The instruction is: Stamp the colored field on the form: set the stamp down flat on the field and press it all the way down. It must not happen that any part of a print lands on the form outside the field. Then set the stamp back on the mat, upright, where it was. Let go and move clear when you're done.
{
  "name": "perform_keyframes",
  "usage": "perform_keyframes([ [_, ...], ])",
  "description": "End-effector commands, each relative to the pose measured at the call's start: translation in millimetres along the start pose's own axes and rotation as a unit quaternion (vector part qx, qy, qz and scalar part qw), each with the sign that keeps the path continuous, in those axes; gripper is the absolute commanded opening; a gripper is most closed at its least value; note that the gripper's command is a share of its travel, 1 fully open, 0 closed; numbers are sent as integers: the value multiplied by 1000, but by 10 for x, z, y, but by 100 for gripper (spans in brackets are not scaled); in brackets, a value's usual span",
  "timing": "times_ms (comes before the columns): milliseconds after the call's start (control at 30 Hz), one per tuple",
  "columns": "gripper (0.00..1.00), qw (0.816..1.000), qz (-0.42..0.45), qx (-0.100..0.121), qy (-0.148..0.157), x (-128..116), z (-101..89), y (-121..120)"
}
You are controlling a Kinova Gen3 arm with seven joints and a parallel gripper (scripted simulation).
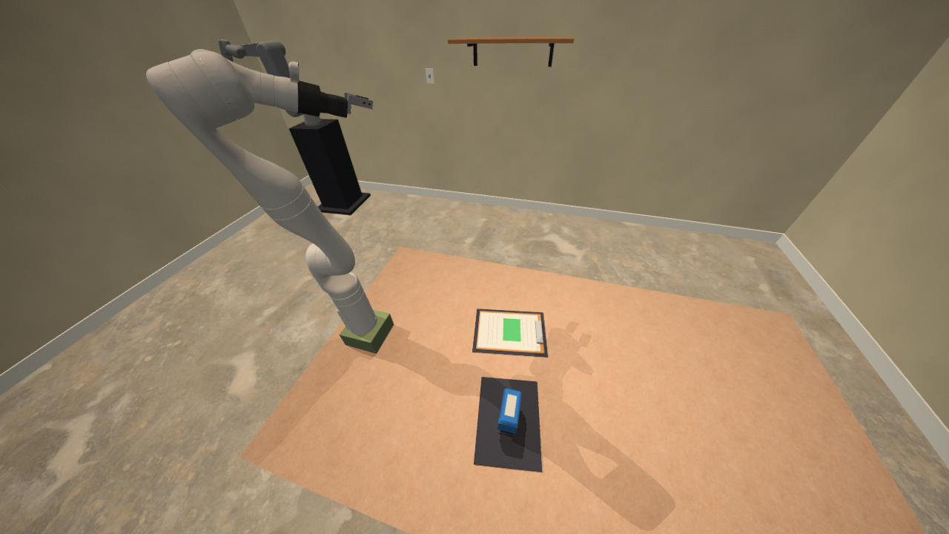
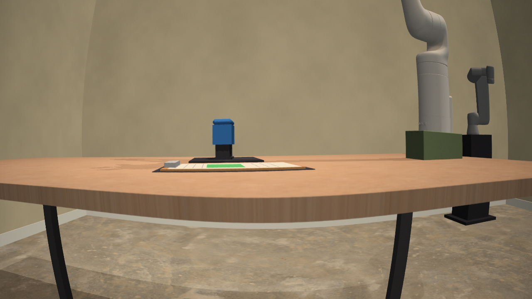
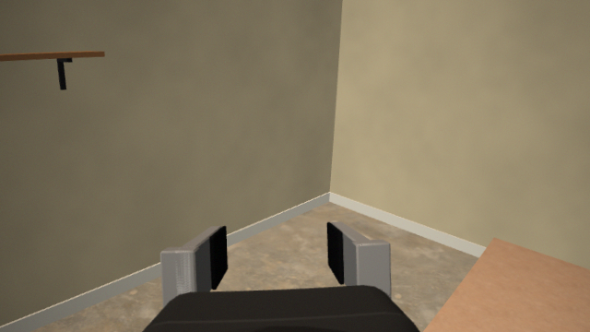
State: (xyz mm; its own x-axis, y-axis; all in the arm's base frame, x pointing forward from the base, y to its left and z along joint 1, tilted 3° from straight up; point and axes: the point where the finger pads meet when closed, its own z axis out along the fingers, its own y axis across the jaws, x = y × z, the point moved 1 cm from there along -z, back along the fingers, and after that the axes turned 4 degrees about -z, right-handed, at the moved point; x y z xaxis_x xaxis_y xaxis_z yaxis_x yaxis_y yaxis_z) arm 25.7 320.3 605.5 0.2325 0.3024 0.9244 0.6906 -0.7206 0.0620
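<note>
standing upright on the dark mat, the blue stamp has a pale top; tool wide, empty.

In the exterior view the pale grey robot arm is cut off by the top edge, so its upper links and its gripper fall outside the picture. There the blue block-shaped stamp hides the middle of the flat black mat behind it, and the lined paper form lies too edge-on to read. In the wrist view only a corner of the wooden table top shows, and the dark wrist housing covers the roots of the grey fingers.
</note>
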Motion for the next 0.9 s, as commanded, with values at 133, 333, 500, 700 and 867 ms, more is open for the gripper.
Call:
perform_keyframes([
  [133,100,1000,7,-15,-16,-22,168,19],
  [333,100,999,15,-30,-32,-46,333,54],
  [500,100,999,15,-30,-32,-46,333,54],
  [700,100,998,24,-45,-48,-73,500,97],
  [867,100,998,24,-45,-48,-73,500,97],
])
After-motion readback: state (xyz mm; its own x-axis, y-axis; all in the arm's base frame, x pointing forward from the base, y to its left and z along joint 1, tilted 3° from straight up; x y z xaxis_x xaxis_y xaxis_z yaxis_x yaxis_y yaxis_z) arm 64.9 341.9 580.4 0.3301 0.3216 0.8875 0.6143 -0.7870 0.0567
